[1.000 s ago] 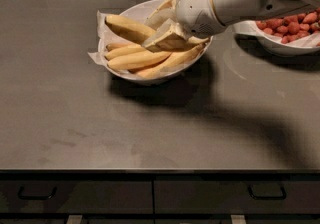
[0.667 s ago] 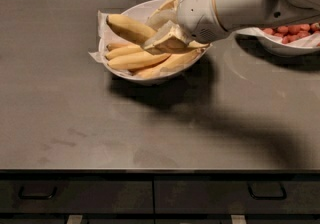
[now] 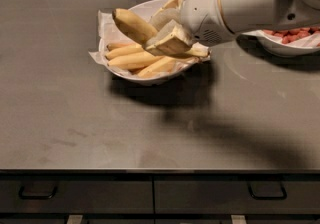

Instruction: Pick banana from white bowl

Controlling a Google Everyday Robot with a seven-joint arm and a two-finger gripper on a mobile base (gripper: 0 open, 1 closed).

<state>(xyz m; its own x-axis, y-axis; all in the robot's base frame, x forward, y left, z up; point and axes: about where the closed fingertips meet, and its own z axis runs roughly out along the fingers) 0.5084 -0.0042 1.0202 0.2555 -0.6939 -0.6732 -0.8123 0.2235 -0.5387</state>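
My gripper (image 3: 161,35) hangs over the white bowl (image 3: 118,71), which is lined with crinkled white paper and stands on the grey counter. The gripper is shut on a yellow banana (image 3: 132,25) and holds it raised above the bowl, its free end pointing up and to the left. Several other bananas (image 3: 131,60) lie in the bowl below it. My white arm comes in from the upper right and hides the bowl's right side.
A second white bowl with red strawberries (image 3: 292,37) stands at the right, partly behind my arm. The grey counter (image 3: 100,128) stretches in front to its edge, with drawers (image 3: 75,195) below. Dark tiles run along the back.
The gripper has risen with the banana, lifting it out of the pile in the bowl. The arm has come closer and higher.
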